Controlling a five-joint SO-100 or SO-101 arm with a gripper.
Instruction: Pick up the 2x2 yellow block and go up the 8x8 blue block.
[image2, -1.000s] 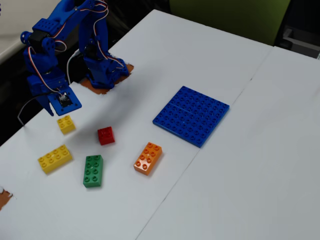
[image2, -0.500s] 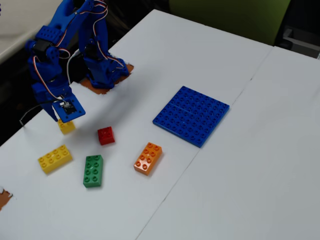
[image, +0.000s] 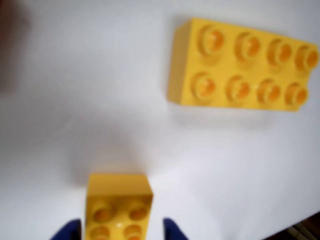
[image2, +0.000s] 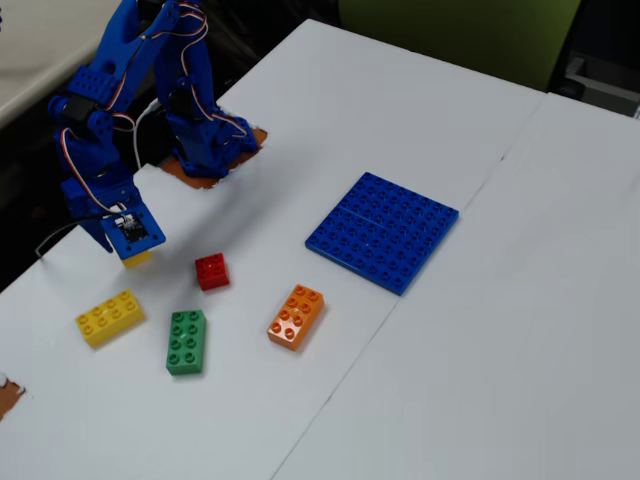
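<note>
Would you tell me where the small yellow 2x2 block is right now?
In the fixed view the 2x2 yellow block sits at the left, under the gripper, left of the red brick and above the longer yellow brick.

No legible text, label, brand mark or number anywhere, in either the wrist view or the fixed view. Only plain studs on the bricks, too blurred or too small to show any embossed lettering.

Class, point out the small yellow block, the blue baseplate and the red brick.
2x2 yellow block (image: 117, 207): wrist view, studded top.
8x8 blue block (image2: 383, 230): fixed view, centre of studded top.
red brick (image2: 211, 271): fixed view, top face.
</note>
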